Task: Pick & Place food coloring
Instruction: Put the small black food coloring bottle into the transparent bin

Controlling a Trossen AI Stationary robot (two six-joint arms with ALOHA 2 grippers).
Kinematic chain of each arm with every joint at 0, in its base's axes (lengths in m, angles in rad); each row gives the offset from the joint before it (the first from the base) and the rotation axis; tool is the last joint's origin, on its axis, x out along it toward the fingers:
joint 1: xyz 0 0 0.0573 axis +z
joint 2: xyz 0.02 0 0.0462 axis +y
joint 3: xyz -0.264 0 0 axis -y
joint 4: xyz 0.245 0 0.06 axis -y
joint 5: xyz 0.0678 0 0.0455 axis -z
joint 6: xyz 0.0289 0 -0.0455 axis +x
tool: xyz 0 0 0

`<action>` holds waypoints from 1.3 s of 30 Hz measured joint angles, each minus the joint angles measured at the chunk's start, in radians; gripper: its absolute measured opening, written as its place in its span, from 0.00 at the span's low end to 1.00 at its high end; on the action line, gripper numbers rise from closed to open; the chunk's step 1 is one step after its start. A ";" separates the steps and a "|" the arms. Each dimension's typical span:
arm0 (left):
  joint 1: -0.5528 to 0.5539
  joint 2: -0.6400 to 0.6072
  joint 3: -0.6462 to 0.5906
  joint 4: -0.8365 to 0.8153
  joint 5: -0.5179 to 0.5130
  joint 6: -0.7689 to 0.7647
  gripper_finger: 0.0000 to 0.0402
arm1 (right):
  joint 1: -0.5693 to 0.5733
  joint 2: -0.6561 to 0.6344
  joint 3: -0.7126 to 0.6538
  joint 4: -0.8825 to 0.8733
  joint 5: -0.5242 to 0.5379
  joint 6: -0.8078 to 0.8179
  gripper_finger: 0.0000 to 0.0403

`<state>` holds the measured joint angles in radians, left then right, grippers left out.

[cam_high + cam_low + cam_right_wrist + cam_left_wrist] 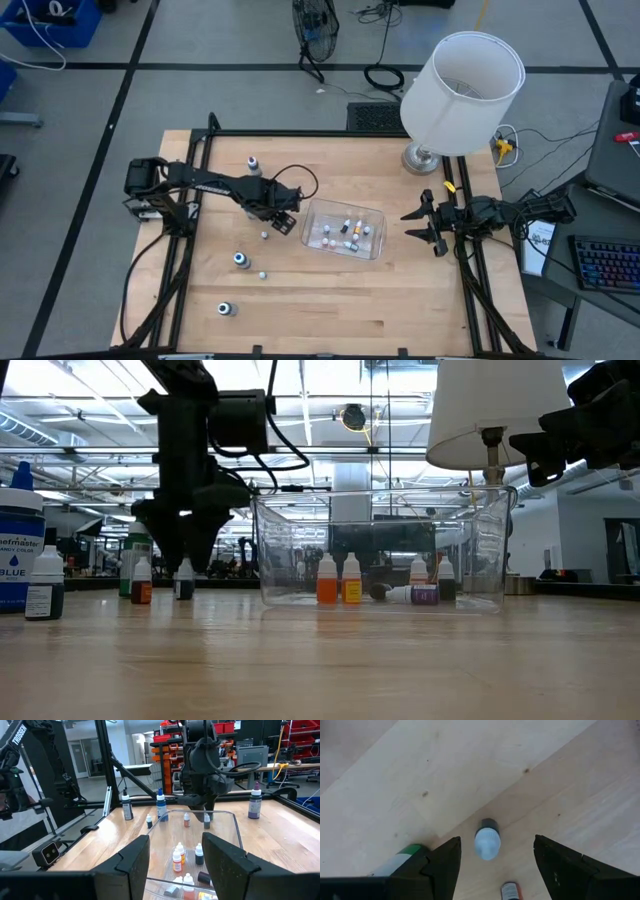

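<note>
My left gripper (495,865) is open and points down over one tiny food coloring bottle (486,840), white-capped with a dark body, standing upright on the table. The fingers stand on either side of it, apart from it. In the low view the left gripper (185,560) hangs just over that bottle (184,582), left of the clear tub (480,550). The tub (372,215) holds several small bottles (345,232). My right gripper (407,224) waits open to the right of the tub, above the table.
Other bottles stand loose on the table: an orange-filled one (142,585), a green-labelled one (402,857), a tall blue-capped one (20,540) and small ones (241,260) (226,310) nearer the front. A white-shaded lamp (462,80) stands at the far right.
</note>
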<state>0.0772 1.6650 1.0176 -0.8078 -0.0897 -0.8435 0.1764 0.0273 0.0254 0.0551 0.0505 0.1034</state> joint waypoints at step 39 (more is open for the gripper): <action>-0.013 0.002 -0.002 0.001 -0.015 -0.004 0.47 | 0.000 0.000 0.000 0.000 0.000 0.000 0.42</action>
<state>0.0647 1.6665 1.0161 -0.8070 -0.1051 -0.8471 0.1763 0.0273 0.0254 0.0548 0.0505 0.1033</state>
